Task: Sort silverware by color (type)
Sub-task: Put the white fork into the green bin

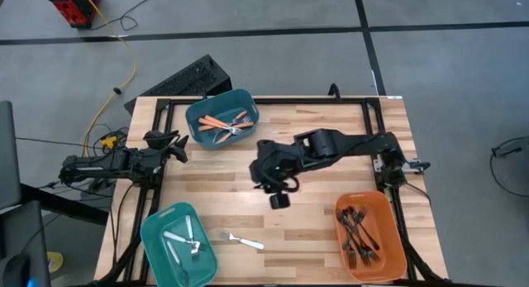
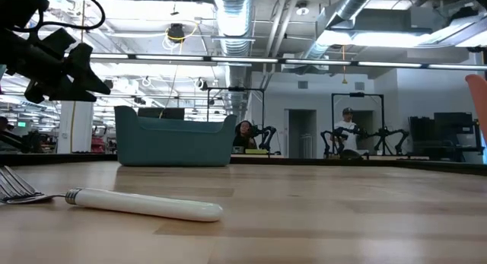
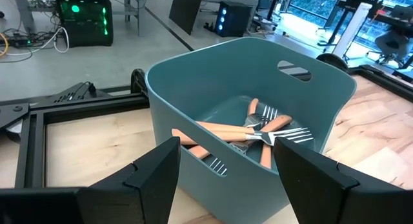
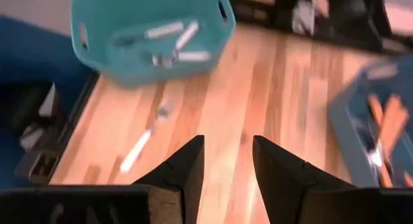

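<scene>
1. Silverware nearly sorted: orange-handled forks (image 1: 225, 123) sit in the teal bin (image 1: 248, 99) at the far side, white forks (image 1: 183, 240) lie in the near-left teal bin (image 1: 153, 229), and black forks (image 1: 357, 231) fill the orange bin (image 1: 395, 229) at near right.
2. One straggler, a white-handled fork (image 1: 240, 240), lies flat on the wooden surface (image 1: 322, 130) just beside the near-left teal bin, tines pointing away from the handle's rounded end.
3. Right end effector (image 1: 279, 199) hangs over the middle of the surface, fingers spread with nothing between them; its wrist view looks toward the loose fork and the bin of white forks.
4. Left end effector (image 1: 175, 146) waits at the left edge near the far teal bin, fingers spread and empty.
5. Handling guess: this fork looks light, stiff and smooth, so it may skid or spin if nudged off-centre. It lies very low against the wood, so the fingers would need to come right down to the surface.
6. Best hold, I'd say, is across the thicker white handle near its middle, not the thin tines.
</scene>
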You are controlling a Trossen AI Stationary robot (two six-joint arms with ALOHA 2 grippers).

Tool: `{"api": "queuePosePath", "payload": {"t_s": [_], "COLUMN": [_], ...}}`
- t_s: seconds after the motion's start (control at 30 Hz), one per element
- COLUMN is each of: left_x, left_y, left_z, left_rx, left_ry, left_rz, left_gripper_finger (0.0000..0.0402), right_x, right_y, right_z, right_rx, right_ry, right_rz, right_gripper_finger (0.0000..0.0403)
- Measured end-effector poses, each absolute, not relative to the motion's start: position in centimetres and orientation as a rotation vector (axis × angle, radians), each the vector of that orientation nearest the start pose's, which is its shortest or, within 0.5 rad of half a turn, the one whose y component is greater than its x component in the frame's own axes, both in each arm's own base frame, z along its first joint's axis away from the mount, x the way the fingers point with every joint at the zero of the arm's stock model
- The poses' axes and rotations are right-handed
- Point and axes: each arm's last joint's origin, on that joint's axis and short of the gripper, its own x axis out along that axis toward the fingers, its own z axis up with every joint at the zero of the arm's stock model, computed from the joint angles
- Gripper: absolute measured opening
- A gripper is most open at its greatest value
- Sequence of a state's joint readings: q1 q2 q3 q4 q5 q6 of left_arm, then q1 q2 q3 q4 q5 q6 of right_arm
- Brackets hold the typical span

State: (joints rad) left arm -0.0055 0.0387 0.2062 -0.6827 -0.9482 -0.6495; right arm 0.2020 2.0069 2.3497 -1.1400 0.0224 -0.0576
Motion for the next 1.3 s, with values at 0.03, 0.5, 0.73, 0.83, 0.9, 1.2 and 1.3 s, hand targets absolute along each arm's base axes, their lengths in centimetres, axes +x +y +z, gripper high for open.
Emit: {"api": "queuePosePath", "payload": {"t_s": [0.03, 0.5, 0.73, 0.83, 0.9, 1.2, 1.3], "left_x": [6.2, 7.1, 7.5, 7.5, 7.6, 8.1, 8.1], "left_y": [2.3, 1.9, 2.0, 2.0, 1.8, 1.4, 1.4], "left_z": [17.2, 18.2, 19.9, 19.8, 19.9, 20.8, 21.3], "left_rx": [-0.345, -0.321, -0.275, -0.269, -0.279, -0.291, -0.308], "left_ry": [0.157, 0.164, 0.020, 0.031, 0.034, -0.019, -0.069], "left_rz": [1.027, 0.793, 0.785, 0.776, 0.723, 0.510, 0.502], "left_gripper_finger": [0.0235, 0.0235, 0.0235, 0.0235, 0.0235, 0.0235, 0.0235], "right_x": [39.6, 37.5, 37.1, 36.7, 36.3, 34.9, 34.9], "right_y": [8.1, 9.3, 9.9, 10.1, 10.1, 10.9, 12.1], "right_z": [41.4, 40.9, 41.1, 40.9, 40.7, 40.2, 40.4], "right_rx": [-0.144, -0.124, -0.095, -0.090, -0.069, 0.006, -0.099], "right_ry": [0.813, 0.979, 0.978, 1.016, 1.060, 1.192, 1.142], "right_rz": [0.187, 0.193, 0.190, 0.187, 0.169, 0.073, 0.171], "right_gripper_finger": [0.0155, 0.0155, 0.0155, 0.0155, 0.0155, 0.0155, 0.0155]}}
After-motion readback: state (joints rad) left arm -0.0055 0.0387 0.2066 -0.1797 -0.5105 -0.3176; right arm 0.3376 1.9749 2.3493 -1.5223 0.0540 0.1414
